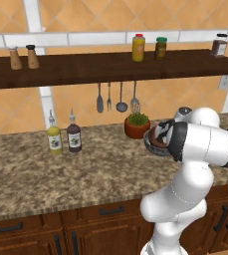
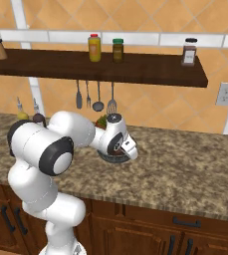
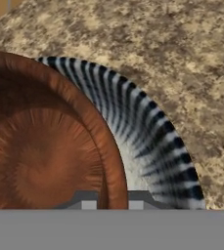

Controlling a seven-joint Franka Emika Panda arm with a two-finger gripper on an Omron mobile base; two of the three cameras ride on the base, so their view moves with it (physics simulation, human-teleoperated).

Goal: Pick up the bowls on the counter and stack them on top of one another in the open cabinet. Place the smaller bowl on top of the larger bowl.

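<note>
Bowls: your left base view half-hides them behind the arm beside the plant pot point(image 1: 137, 126) on the counter point(image 1: 60, 174). Hand view shows you the brown bowl point(image 3: 45, 146) nested inside the grey bowl point(image 3: 152, 141), gripper point(image 3: 112, 201) clenched on the brown rim.

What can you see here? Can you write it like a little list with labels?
place: counter
brown bowl: sitting inside the grey bowl
gripper: shut on the brown bowl's rim
bowls' spot: on the counter, beside the potted plant
shelf: holds jars and shakers, no bowls yet
under the shelf: hanging utensils
bottles: two, on the counter to the left
</note>
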